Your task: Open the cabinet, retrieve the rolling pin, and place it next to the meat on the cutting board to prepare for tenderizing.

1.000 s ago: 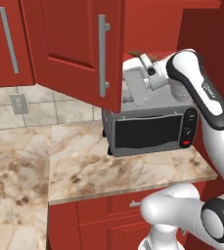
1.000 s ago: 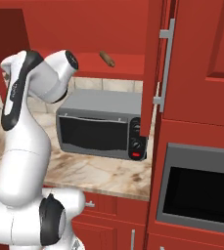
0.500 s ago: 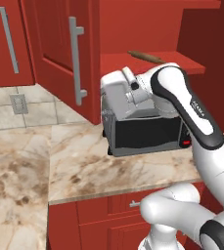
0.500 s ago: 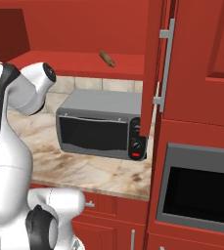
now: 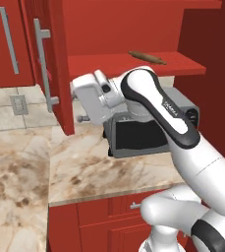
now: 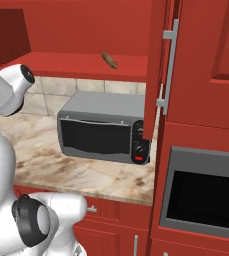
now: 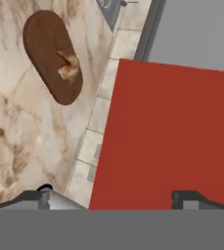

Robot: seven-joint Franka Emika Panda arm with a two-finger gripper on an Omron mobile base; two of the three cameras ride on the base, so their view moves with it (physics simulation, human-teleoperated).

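The red cabinet [image 5: 99, 29] stands open, its left door [image 5: 61, 64] swung out edge-on and its right door [image 6: 155, 70] out as well. On the red inner shelf lies the brown rolling pin [image 5: 147, 57] [image 6: 109, 60]. My gripper [image 5: 83, 117] hangs open just right of the left door's lower edge, holding nothing. In the hand view my gripper [image 7: 113, 197] has its tips spread wide before the door's red panel [image 7: 172, 132]. Beyond lies the brown oblong cutting board [image 7: 47, 49] on the marble counter, with the tan meat [image 7: 67, 67] on it.
A grey toaster oven [image 6: 103, 127] sits on the counter [image 5: 84, 167] under the shelf, behind my arm. A tall red unit with a built-in oven [image 6: 206, 195] closes off the right. Another closed red door [image 5: 8, 39] and a wall outlet [image 5: 18, 104] are at left.
The left cabinet door has swung further out to the left, uncovering the shelf and the rolling pin. My arm followed it leftward; the gripper stayed open.
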